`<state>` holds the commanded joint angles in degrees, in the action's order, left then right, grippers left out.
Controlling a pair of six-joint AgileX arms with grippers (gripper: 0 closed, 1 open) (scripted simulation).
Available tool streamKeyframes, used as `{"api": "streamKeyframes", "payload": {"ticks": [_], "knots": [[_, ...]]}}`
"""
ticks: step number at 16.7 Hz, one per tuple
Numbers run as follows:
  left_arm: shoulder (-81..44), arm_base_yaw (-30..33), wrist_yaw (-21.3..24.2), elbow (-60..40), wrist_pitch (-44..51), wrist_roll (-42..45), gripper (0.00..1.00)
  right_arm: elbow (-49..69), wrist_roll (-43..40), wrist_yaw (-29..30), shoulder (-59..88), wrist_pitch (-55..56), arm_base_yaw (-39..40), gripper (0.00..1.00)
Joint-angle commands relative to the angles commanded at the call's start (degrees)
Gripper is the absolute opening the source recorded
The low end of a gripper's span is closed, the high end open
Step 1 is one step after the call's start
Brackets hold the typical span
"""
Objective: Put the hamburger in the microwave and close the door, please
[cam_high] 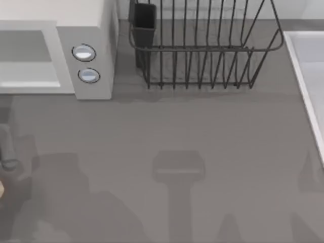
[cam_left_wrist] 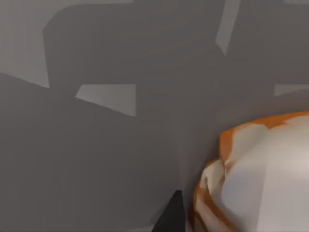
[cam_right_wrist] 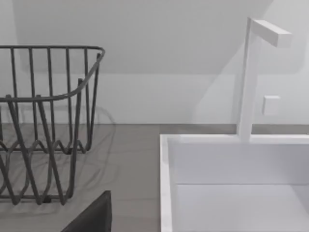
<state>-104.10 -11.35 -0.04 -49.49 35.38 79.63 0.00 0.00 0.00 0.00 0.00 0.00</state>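
A grey desk (cam_high: 202,131) is carrying the microwave (cam_high: 91,55) at its far left, cavity showing, and a wire dish rack (cam_high: 202,50) just beside it; the door isn't showing here. At the left edge, something dark is poking in, probably the left arm.

From the left wrist, the hamburger (cam_left_wrist: 260,179) is looming close over the desk, so it is not yet inside; whether the left hand is holding it, I cannot tell.

From the right wrist, the rack (cam_right_wrist: 43,121), a white sink (cam_right_wrist: 231,183) and tap (cam_right_wrist: 251,72) are sitting ahead. Loading and closing are both remaining.

top: looked down at a slant on table (cam_high: 202,131) | left wrist: very close over hamburger (cam_left_wrist: 260,179) | right wrist: low, faced dish rack (cam_right_wrist: 43,121) and sink (cam_right_wrist: 166,183), both shared with top
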Motion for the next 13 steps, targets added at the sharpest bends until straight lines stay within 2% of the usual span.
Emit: {"api": "streamKeyframes", "payload": {"ticks": [4,5,9,13], "knots": [[0.0,0.0,0.0,0.0,0.0,0.0,0.0,0.0,0.0,0.0,0.0,0.0,0.0,1.0],[3.8,0.1,0.2,-1.5,5.3,-1.7,0.0,0.0,0.0,0.0,0.0,0.0,0.0,1.0],[5.6,0.1,0.2,-5.0,9.5,-1.5,0.0,0.0,0.0,0.0,0.0,0.0,0.0,1.0],[9.2,0.2,0.2,-11.0,21.5,-1.5,0.0,0.0,0.0,0.0,0.0,0.0,0.0,1.0]]}}
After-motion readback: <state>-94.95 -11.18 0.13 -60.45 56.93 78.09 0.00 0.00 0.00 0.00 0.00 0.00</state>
